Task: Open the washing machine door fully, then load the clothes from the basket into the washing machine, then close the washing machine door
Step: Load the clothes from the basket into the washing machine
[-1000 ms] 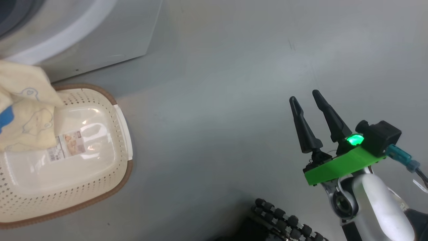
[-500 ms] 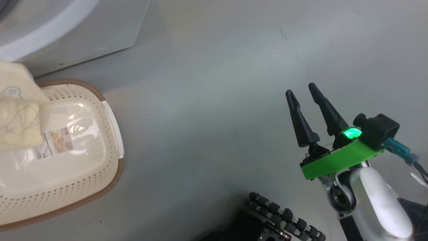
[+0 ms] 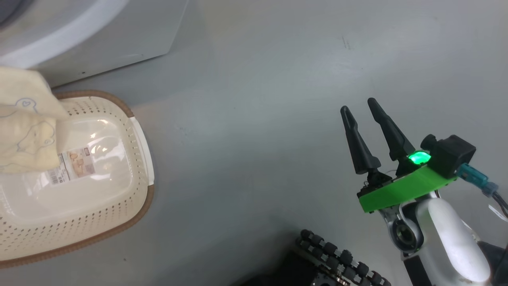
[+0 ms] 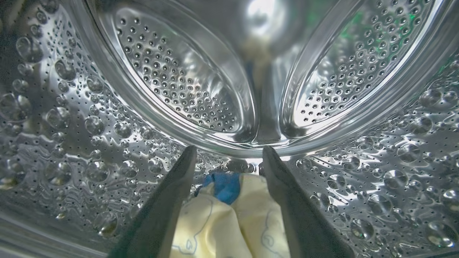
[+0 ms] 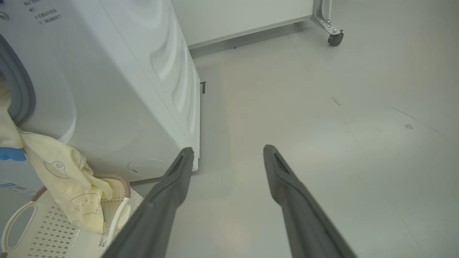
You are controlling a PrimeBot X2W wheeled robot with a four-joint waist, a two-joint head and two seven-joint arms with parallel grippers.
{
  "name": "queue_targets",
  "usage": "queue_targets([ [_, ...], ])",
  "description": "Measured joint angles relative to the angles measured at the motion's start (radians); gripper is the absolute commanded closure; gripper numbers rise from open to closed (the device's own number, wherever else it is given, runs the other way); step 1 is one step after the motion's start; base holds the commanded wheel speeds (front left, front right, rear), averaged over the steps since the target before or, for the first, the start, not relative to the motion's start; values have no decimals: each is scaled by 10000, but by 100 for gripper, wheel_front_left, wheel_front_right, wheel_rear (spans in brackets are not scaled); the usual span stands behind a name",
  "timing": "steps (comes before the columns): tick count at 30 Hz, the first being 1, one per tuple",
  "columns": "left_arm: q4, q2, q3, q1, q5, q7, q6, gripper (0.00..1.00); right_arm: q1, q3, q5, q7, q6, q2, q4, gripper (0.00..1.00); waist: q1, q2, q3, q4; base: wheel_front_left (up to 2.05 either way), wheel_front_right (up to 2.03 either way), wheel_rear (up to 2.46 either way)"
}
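Grey floor (image 3: 258,119); clothes (image 5: 68,175) drape lengthwise, washing machine (image 5: 107,71) to basket (image 3: 135,214) (left hand (image 4: 227,156), right hand (image 3: 358,104) spread).

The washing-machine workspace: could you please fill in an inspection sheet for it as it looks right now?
Surface: grey floor, smooth, with faint scuffs.
Job's things: white washing machine; clothes hang from its mouth down into the basket.
Clutter: nothing seen.
Grippers: left gripper inside the steel drum, open, yellow cloth with blue trim lying between its fingers; right gripper open, empty, over bare floor.
Cables: teal plug on a dark cable at the right wrist.
Surroundings: a caster under a white panel; the robot's roller wheel.
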Motion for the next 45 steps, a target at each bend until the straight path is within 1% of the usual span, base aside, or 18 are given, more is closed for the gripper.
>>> queue_targets([
  [3, 98, -128, 27, 198, -104, 48, 132, 0, -1, -25, 0, 0, 0, 0, 0, 0, 0, 0, -32, 72, 0, 0, 0],
  [6, 94, -257, 58, 696, -251, -165, 209, 0, -1, -79, -4, 0, 0, 0, 4, 0, 0, 0, -100, 154, 0, 0, 0],
  [11, -111, -497, 138, 1840, -508, -662, 477, 0, 3, -238, -109, 0, 0, 0, 12, 0, -1, 0, -339, 298, 0, 0, 0],
  [17, -882, -688, 372, 3141, -725, -1406, 957, 0, 50, -451, -374, 0, 0, 0, 19, 0, 0, 0, -723, 522, 0, 0, 0],
  [26, -2508, -1281, 533, 5738, -1122, -2117, 1685, 0, 521, -838, -757, 150, 0, -2, -128, 0, -1, 0, -1506, 967, 0, 0, 0],
  [31, -3498, -1676, 533, 7038, -1237, -2466, 1745, 0, 775, -989, -1007, 357, 0, -2, -278, 0, -1, 0, -2000, 1233, 0, 0, 0],
  [40, -4836, -2472, 355, 9278, -1290, -2767, 1781, 0, 1523, -1434, -1597, 959, 0, -4, -851, 0, -1, 0, -3015, 1709, 0, 0, 0],
  [45, -5503, -2899, 44, 10315, -805, -2846, 1801, 0, 1953, -1695, -1944, 1354, 0, -4, -1248, 0, -1, 1, -3727, 2082, 0, 0, 0],
])
